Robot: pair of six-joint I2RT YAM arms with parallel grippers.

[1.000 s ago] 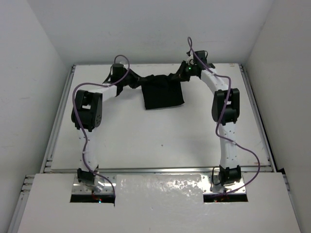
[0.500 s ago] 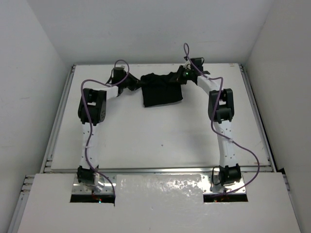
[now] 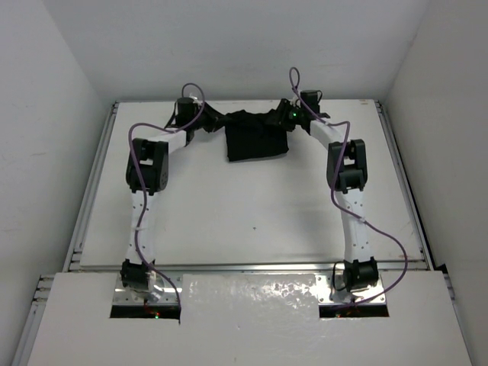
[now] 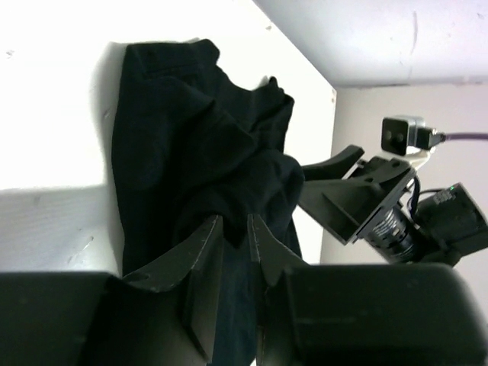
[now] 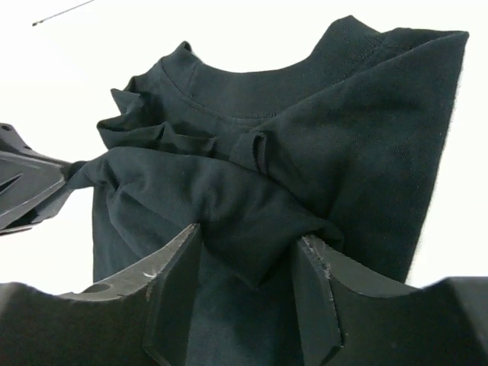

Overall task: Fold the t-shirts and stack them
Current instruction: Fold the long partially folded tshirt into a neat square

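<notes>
The black t-shirt (image 3: 258, 142) lies bunched and partly folded at the far middle of the table. My left gripper (image 3: 217, 122) is at its upper left corner. In the left wrist view the gripper (image 4: 236, 221) is shut on a bunch of the shirt (image 4: 191, 130). My right gripper (image 3: 276, 118) is at the upper right corner. In the right wrist view its jaws (image 5: 248, 232) stand apart, with a thick loose fold of the shirt (image 5: 343, 130) between them, below the collar.
The white table (image 3: 244, 213) has raised rails on both sides and white walls close behind the shirt. The right wrist camera and gripper body (image 4: 381, 198) sit just beyond the shirt in the left wrist view. Purple cables loop off both arms.
Both arms have reached farther toward the back wall, carrying the shirt's top edge away. The shirt now sits higher on the table and more bunched. The right jaws stand parted.
</notes>
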